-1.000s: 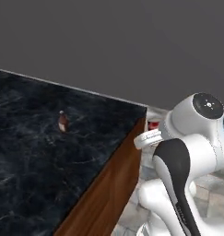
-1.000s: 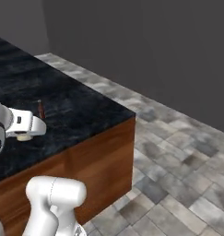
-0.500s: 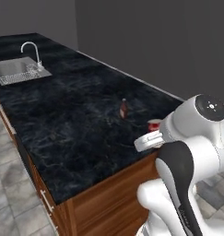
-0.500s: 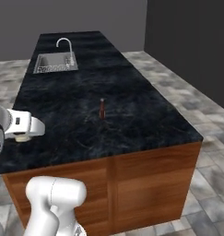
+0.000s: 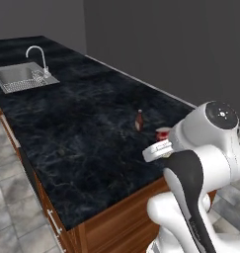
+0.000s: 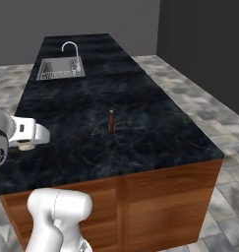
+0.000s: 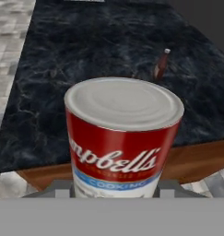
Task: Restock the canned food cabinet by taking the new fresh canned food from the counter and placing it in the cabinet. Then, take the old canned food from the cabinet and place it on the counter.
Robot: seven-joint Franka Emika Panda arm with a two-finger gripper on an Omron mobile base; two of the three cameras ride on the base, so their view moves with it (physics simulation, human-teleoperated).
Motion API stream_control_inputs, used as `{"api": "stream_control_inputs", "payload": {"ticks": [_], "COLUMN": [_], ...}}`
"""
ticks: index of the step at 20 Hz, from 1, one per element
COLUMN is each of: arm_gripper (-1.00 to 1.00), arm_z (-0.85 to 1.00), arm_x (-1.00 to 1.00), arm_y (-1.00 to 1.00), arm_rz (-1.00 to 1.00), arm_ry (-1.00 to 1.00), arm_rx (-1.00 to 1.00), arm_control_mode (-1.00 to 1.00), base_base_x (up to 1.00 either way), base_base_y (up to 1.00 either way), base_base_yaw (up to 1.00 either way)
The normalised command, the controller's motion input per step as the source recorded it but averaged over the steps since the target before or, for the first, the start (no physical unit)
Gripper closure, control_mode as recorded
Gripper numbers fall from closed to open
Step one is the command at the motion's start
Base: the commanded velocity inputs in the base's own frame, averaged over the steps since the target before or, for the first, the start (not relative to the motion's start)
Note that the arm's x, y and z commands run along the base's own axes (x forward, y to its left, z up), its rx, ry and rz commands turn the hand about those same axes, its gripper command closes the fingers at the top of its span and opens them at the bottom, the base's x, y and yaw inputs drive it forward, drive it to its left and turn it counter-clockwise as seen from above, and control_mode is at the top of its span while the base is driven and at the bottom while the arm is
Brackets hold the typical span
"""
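Your hand (image 7: 117,196) is clamped on the red can (image 7: 124,138), carried off the table (image 5: 82,143). Risk: base swing jolts it loose; bottle (image 7: 161,64) stands ahead.

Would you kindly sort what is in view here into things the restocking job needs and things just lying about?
Job:
- red soup can, held in the end effector
- black counter

Lying about:
- slim dark bottle
- steel sink
- curved faucet
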Motion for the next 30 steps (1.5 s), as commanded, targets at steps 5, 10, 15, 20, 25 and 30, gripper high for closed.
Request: {"api": "stream_control_inputs", "payload": {"ticks": [5,10,15,20,25,30], "arm_gripper": [1.0,1.0,1.0,1.0,1.0,1.0], "arm_z": [-0.45,-0.66,-0.44,-0.47,-0.3,-0.24], "arm_x": [0.67,0.69,0.46,0.49,0.66,0.66], "arm_y": [0.11,0.24,0.1,0.0,0.0,0.0], "arm_rz": [0.01,0.0,0.0,0.0,0.0,0.0], "arm_ry": [-0.07,-0.08,-0.03,0.0,0.0,0.0], "arm_rx": [0.0,0.0,0.0,0.0,0.0,0.0], "arm_control_mode": [-1.0,-1.0,-1.0,-1.0,-1.0,-1.0], "base_base_x": [0.0,0.0,0.0,0.0,0.0,0.0], "base_base_y": [0.0,0.0,0.0,0.0,0.0,0.0], "base_base_yaw": [0.0,0.0,0.0,0.0,0.0,0.0]}}
